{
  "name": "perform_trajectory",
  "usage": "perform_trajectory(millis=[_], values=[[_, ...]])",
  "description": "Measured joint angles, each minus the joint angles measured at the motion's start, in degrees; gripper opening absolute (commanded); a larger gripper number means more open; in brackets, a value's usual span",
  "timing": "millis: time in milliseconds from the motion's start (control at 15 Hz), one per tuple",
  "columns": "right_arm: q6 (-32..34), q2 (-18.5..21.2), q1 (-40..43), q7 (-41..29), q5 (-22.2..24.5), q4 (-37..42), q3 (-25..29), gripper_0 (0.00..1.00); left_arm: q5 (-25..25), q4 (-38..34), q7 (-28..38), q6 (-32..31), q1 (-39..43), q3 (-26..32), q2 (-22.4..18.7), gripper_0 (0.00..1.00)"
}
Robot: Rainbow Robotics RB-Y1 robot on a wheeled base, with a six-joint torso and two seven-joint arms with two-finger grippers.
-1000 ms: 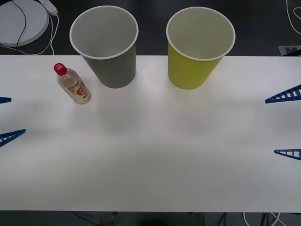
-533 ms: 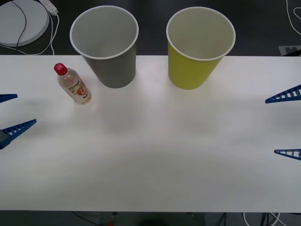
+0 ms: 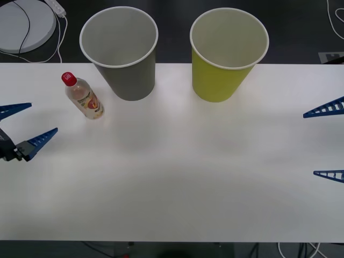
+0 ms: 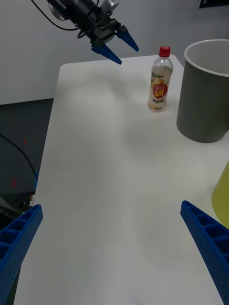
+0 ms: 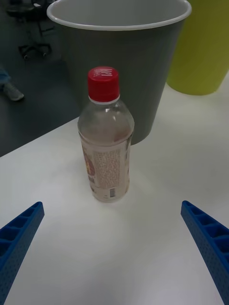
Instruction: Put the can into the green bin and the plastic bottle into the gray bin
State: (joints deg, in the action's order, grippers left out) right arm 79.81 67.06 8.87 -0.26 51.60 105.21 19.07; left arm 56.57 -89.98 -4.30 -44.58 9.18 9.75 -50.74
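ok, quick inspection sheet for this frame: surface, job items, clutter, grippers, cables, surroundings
Surface: white table, bare in the middle.
Job's things: plastic bottle upright, beside the gray bin; green bin to the gray bin's right. No can seen.
Clutter: nothing seen.
Grippers: left gripper open, near the bottle; right gripper open at the table's right edge.
Cables: black and white cables behind the table.
Surroundings: round white disc, dark floor.

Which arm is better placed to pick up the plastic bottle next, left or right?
Left. The left gripper is open at the table's left edge, close to the upright plastic bottle, which stands beside the gray bin. The right gripper sits open at the far right edge, beyond the green bin.
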Motion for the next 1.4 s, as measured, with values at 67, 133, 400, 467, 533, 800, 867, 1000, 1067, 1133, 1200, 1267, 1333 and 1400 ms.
perform_trajectory(millis=[67,133,400,467,533,800,867,1000,1067,1133,1200,1267,1333,1400], values=[[0.0,0.0,0.0,0.0,0.0,0.0,0.0,1.0,1.11,-0.21,0.16,0.9,-0.42,0.0,1.28,1.0],[0.0,0.0,0.0,0.0,0.0,0.0,0.0,1.0,2.33,-0.34,0.37,1.63,-0.99,0.0,2.56,1.0],[0.0,0.0,0.0,0.0,0.0,0.0,0.0,1.0,6.99,-0.3,1.37,3.51,-3.31,-0.05,7.35,1.0],[0.0,0.0,0.0,0.0,0.0,0.0,0.0,1.0,8.11,-0.33,1.69,3.58,-3.79,-0.01,8.48,1.0],[0.0,0.0,0.0,0.0,0.0,0.0,0.0,1.0,9.21,-0.3,2.06,3.62,-4.25,-0.01,9.54,1.0],[0.0,0.0,0.0,0.0,0.0,0.0,0.0,1.0,10.75,-0.28,3.03,6.37,-6.03,-2.39,11.39,1.0],[0.0,0.0,0.0,0.0,0.0,0.0,0.0,1.0,10.74,-0.28,3.06,8.29,-6.59,-4.01,11.42,1.0],[0.0,0.0,0.0,0.0,0.0,0.0,0.0,1.0,10.7,-0.28,3.25,11.6,-7.86,-6.74,11.45,1.0],[0.0,0.0,0.0,0.0,0.0,0.0,0.0,1.0,10.69,-0.28,3.38,13.01,-8.41,-7.82,11.46,1.0],[0.0,0.0,0.0,0.0,0.0,0.0,0.0,1.0,10.7,-0.26,3.55,14.12,-8.86,-8.65,11.46,1.0],[0.0,0.0,0.0,0.0,0.0,0.0,0.0,1.0,10.74,-0.18,3.69,14.99,-9.32,-9.33,11.44,1.0],[0.0,0.0,0.0,0.0,0.0,-0.01,0.0,1.0,10.95,-0.1,3.86,15.98,-9.89,-10.0,11.42,1.0],[0.0,0.0,0.0,0.0,0.0,-0.01,0.0,1.0,11.44,-0.04,4.13,16.98,-10.42,-10.59,11.43,1.0],[0.0,0.0,0.0,0.0,0.0,-0.01,0.0,1.0,12.1,0.04,4.52,17.98,-10.92,-11.14,11.39,1.0]])
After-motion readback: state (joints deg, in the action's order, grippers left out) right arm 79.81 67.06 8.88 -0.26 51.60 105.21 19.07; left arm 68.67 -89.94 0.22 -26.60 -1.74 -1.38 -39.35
